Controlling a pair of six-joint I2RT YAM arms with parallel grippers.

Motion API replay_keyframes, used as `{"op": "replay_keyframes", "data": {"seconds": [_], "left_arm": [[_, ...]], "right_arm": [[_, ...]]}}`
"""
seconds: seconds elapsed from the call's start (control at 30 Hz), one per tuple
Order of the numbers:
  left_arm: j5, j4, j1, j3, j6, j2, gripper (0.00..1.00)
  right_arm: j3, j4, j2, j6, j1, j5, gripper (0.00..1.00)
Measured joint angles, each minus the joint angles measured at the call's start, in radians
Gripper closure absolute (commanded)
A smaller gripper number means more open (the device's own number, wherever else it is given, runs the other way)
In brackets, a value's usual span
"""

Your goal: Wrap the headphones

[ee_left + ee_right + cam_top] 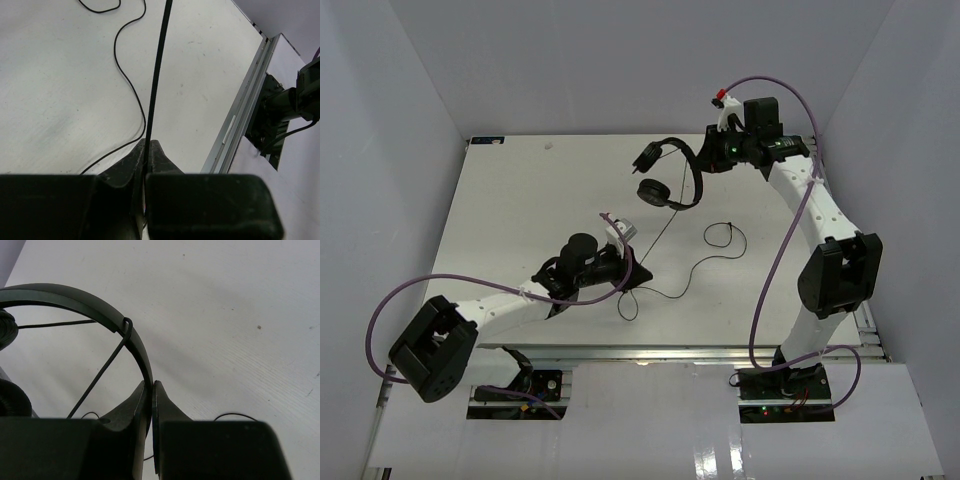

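Both earpads (6, 400) are cut off by the left edge of the right wrist view; the cord's plug end cannot be made out anywhere. From above, each claw's fingertips are lost against black parts, so the wrist views settle the grips. The left gripper (146, 152) is pinched together on the thin black cord (156, 75), which runs taut and straight away from the tips and leaves the frame at the top. The right gripper (151, 387) is clamped on the middle of the headband (75, 299), holding the headphones (653, 190) above the far right part of the white table (510, 200); the cord hooks once over the headband just beside that grip. Slack cord lies in loose curves and a small loop (721, 236) on the table between the arms. The table's metal rail (240, 115) runs near the left gripper on its right; the right gripper is near the far right corner of the walls (400, 120), while the left gripper is well apart from them.
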Motion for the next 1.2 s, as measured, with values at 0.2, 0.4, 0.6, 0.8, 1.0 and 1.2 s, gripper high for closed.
{"op": "replay_keyframes", "data": {"seconds": [0.2,0.4,0.6,0.8,1.0,1.2], "left_arm": [[-0.001,0.010,0.000,-0.015,0.010,0.000,0.84],[-0.001,0.014,0.000,-0.031,0.016,0.000,0.84],[-0.001,0.032,0.007,-0.051,0.020,0.014,1.00],[-0.001,0.060,0.034,-0.052,0.036,0.027,1.00],[0.013,0.101,0.105,-0.058,0.060,0.026,1.00],[0.071,0.125,0.177,-0.025,0.110,0.045,1.00]], "right_arm": [[0.000,0.004,-0.025,0.004,-0.020,-0.010,0.92],[0.000,0.004,-0.029,0.008,-0.029,-0.022,0.92],[0.000,0.003,-0.034,0.012,-0.041,-0.037,0.92],[0.000,-0.003,-0.056,-0.012,-0.056,-0.069,0.92],[-0.015,-0.038,-0.104,-0.154,-0.060,-0.176,0.92],[-0.015,-0.139,-0.149,-0.409,-0.053,-0.271,0.92]]}}
